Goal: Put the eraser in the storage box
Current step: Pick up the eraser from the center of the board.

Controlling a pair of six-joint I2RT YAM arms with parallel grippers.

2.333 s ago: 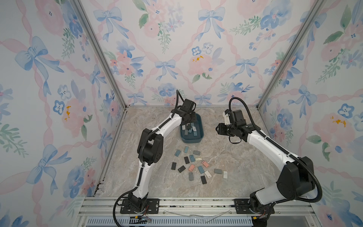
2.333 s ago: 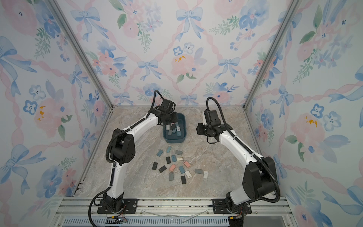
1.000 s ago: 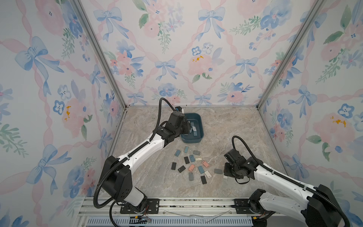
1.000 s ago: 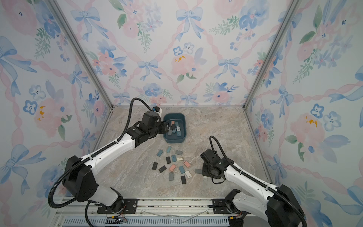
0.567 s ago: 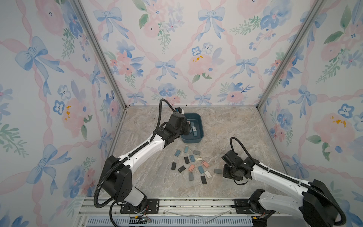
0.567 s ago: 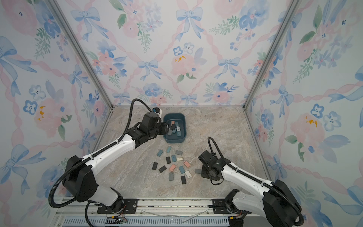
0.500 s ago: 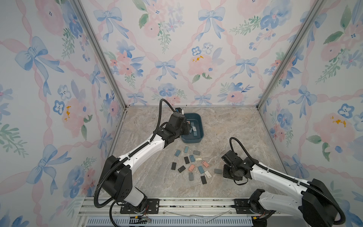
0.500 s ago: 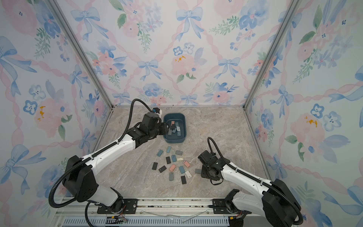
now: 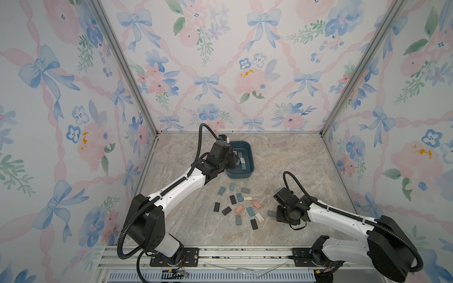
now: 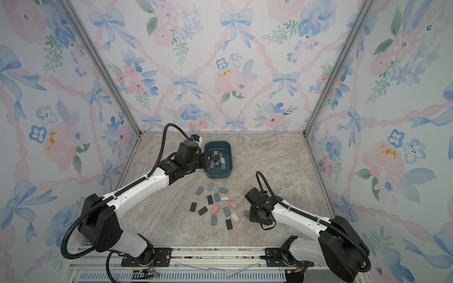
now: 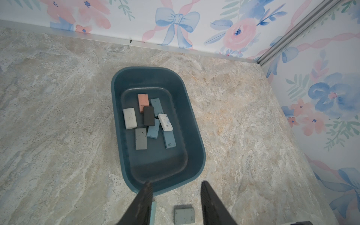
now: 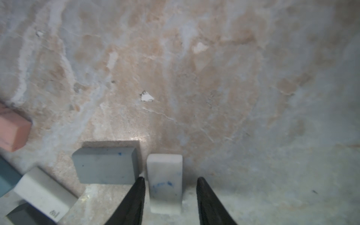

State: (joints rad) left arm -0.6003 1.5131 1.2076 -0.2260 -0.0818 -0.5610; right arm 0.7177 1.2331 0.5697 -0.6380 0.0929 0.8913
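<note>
Straddling the white eraser, the right end effector is hovering with jaws apart — the eraser's long axis lying along their gap.

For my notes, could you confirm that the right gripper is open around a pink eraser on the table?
Not quite: the eraser is white with blue smudges, not pink. The right wrist view shows the right gripper open around it on the table.

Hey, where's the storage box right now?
In both top views the storage box sits toward the back wall, just behind the scattered erasers, left gripper at its rim.
</note>
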